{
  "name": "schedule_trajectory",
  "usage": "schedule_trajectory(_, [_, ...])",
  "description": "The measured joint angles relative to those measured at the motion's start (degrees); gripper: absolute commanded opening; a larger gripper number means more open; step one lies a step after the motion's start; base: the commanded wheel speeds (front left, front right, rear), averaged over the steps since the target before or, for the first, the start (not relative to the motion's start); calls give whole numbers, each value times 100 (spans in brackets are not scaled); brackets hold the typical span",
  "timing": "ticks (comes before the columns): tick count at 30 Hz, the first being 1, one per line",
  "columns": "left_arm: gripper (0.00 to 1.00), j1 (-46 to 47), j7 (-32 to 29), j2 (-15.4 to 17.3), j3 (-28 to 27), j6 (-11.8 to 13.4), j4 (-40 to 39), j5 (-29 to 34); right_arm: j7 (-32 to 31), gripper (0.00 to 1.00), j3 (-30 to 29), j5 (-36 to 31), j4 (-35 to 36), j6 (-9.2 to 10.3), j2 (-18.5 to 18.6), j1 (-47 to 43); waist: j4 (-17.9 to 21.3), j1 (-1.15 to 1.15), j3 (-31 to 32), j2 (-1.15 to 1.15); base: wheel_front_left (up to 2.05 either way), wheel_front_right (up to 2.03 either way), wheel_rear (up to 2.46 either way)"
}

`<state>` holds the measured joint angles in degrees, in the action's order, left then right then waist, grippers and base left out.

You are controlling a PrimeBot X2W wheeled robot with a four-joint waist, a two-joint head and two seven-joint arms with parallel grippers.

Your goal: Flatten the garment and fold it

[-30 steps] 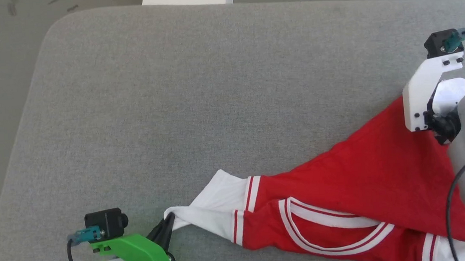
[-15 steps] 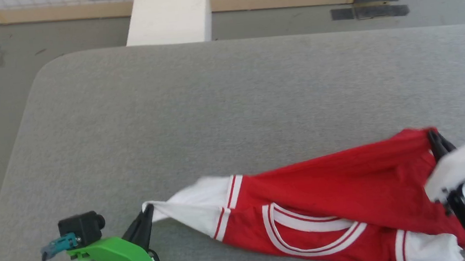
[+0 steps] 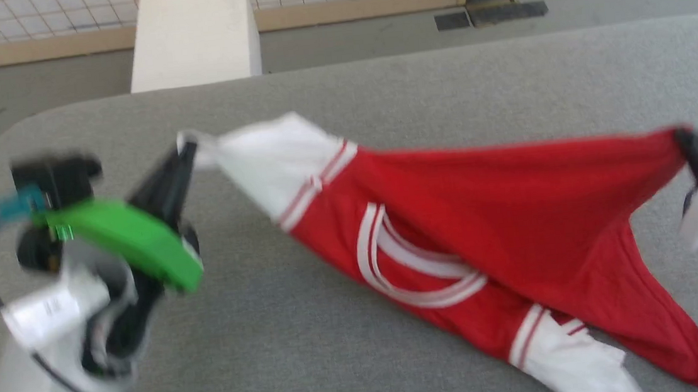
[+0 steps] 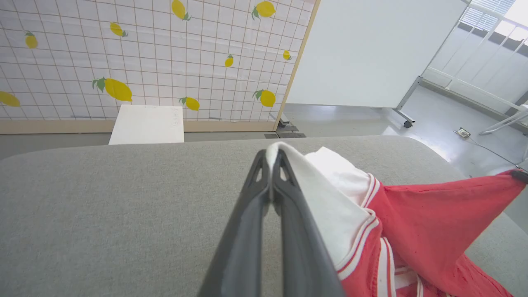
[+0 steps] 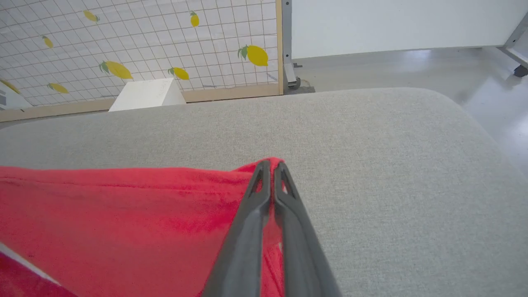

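The garment (image 3: 503, 220), a red shirt with white sleeves and striped trim, hangs stretched between my two grippers above the grey padded table (image 3: 349, 347). My left gripper (image 3: 184, 150) is shut on the tip of one white sleeve (image 4: 326, 194), at the upper left of the head view. At the right edge my right gripper (image 3: 682, 138) is shut on a red corner of the garment (image 5: 123, 214). The striped collar faces up, and a second white sleeve (image 3: 572, 359) trails low on the table. Any lettering is hidden.
A white box (image 3: 193, 39) stands on the floor beyond the table's far edge, before a lemon-print grid screen (image 4: 144, 53). A white rolling board (image 4: 371, 49) stands further right. Bare grey table lies ahead of both grippers.
Both grippers have lifted and carried the garment away from the near edge, pulling it taut between them. The head camera has tilted up, bringing the floor and screen into view.
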<state>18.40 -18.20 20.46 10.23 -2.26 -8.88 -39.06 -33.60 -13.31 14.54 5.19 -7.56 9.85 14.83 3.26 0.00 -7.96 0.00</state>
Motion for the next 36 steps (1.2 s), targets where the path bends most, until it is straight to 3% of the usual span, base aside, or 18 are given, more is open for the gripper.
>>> schedule_trajectory(6, [0, 1762, -278, 108, -78, -68, 576, -64, -447, 0, 354, -78, -234, 0, 459, 1551, 65, 0, -417, 0, 0, 0, 0])
schedule_trajectory(12, [0, 3624, -102, 222, -257, 5, 1255, 296, -553, 0, 669, -396, -898, 0, 692, 3357, 118, 0, -1034, 0, 0, 0, 0])
schedule_trajectory(23, [0, 6261, 1203, 157, -794, 174, 2115, 530, 403, 0, 634, -1244, -1920, -1, 444, 5879, 285, 1, -2102, 0, 0, 0, 0])
schedule_trajectory(31, [0, 6446, 2040, 156, -626, -135, 2579, 813, 1194, 0, 492, -1456, -2438, -2, 330, 6139, 385, 2, -2315, 0, 0, 0, 0])
schedule_trajectory(36, [0, 5346, 1860, 453, -191, -316, 3282, 1014, 1440, 0, 643, -1352, -2895, -2, 339, 5317, 344, 1, -2118, 0, 0, 0, 0])
